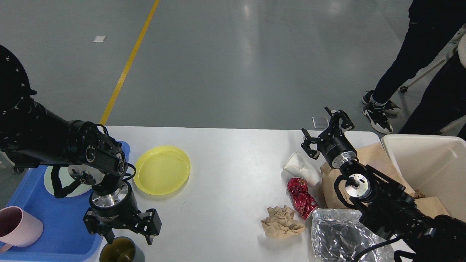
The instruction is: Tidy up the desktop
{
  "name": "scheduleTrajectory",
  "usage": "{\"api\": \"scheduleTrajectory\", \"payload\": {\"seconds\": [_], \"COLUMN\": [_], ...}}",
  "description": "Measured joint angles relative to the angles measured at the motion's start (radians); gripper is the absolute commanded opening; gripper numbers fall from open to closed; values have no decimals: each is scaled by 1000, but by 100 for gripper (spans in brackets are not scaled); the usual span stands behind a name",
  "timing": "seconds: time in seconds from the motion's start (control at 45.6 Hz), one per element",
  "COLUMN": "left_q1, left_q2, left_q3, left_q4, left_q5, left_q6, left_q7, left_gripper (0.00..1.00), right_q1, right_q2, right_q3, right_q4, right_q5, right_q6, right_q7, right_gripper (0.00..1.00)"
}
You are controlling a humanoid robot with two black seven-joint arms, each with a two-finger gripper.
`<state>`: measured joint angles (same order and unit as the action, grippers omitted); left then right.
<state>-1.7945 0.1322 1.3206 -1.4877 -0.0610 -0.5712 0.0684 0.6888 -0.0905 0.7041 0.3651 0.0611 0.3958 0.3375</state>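
Two plates: one yellow plate (162, 169), one pale green plate (61, 180). Two cups: one pink mug (18, 227), one dark green cup (120, 251). One blue tray (58, 225). One cream bin (431, 171). One crumpled paper cup (301, 168).
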Motion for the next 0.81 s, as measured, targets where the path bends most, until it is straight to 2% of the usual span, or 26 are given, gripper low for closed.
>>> {"api": "scheduleTrajectory", "payload": {"seconds": [0.351,0.592,0.811], "left_q1": [65,70,72], "left_q2": [1,2,7], "left_q3": [2,2,0], "left_q4": [14,14,12], "left_q5": [0,0,-9], "left_q6": [123,116,65], "left_q7": [-4,-4,-4], "left_gripper": [96,96,96], "right_q1": [0,0,0], "right_q2": [0,0,0], "right_q3": [0,0,0], "right_q4": [0,0,0], "right_q5": [0,0,0], "right_q6": [0,0,0], "right_q7": [0,0,0], "right_gripper": [100,100,100]}}
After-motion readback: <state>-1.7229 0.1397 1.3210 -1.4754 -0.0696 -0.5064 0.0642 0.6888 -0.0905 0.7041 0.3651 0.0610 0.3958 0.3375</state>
